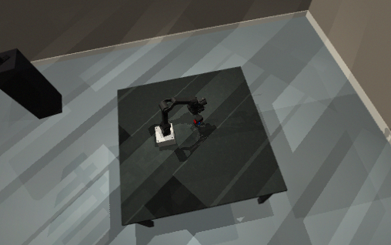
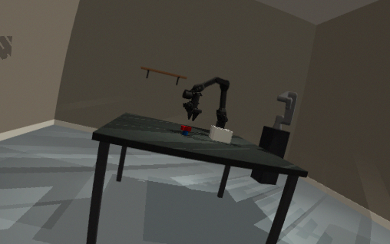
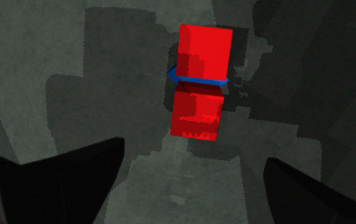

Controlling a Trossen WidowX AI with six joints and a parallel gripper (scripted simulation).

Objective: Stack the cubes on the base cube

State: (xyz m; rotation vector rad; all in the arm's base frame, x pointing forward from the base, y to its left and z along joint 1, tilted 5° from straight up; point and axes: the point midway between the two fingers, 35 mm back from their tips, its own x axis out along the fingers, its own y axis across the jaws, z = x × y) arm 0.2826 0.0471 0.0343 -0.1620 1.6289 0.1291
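2 red cubes (image 3: 202,79) cap the blue cube (image 3: 175,76); gripper (image 3: 192,175) spread apart, holding nothing.
Likely light, rigid blocks; grasp opposite flat sides.

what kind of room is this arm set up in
Probably a bare test room or lab. A small arm stands on a dark table in the middle of the floor, plain brown walls carry only one small shelf, and a second grey arm sits on a black stand in the corner.
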